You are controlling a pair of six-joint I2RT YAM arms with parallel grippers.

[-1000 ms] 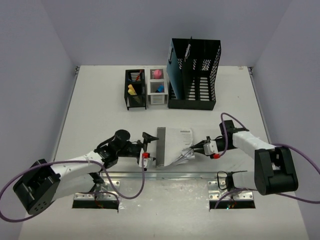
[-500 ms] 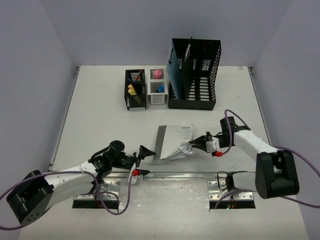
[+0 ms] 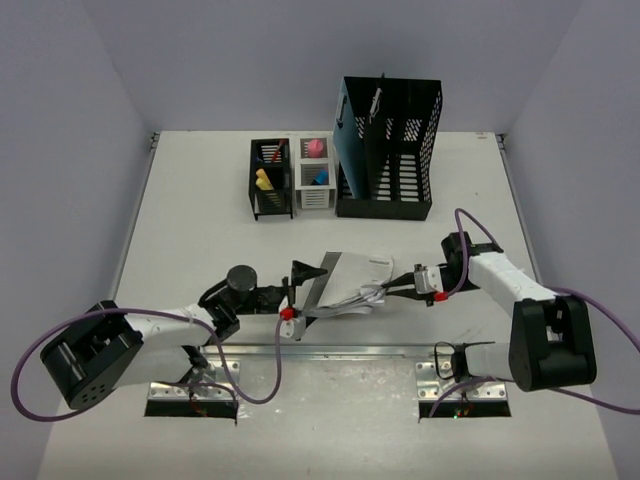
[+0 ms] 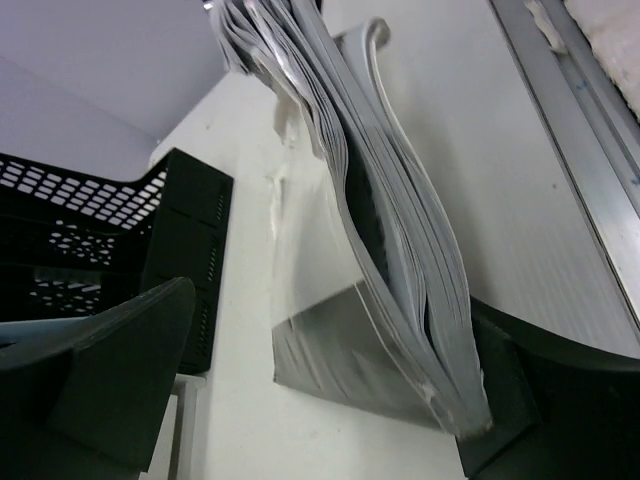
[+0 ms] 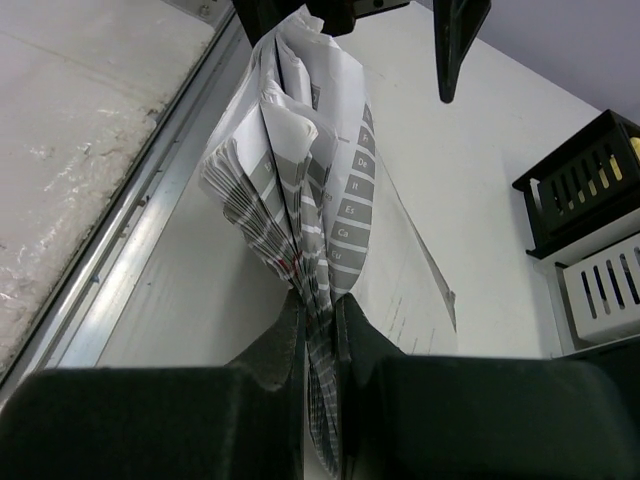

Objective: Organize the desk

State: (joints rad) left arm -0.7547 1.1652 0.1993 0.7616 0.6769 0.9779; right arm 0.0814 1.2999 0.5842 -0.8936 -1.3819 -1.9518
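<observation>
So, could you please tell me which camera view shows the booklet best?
The right wrist view: the booklet fills the frame, pages fanned, grey index tabs visible, pinched by the right gripper. The left wrist view shows only its page edges and grey cover side-on; the top view shows it small, from above.

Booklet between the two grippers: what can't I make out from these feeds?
- Top view: print on the booklet is too small to read.
- Left wrist: the booklet's upper end is cut off by the frame edge.
- Right wrist: how many pages the right gripper pinches, hidden by its own fingers.
- Top view: part of the inside of the magazine file, hidden by its contents.
</observation>
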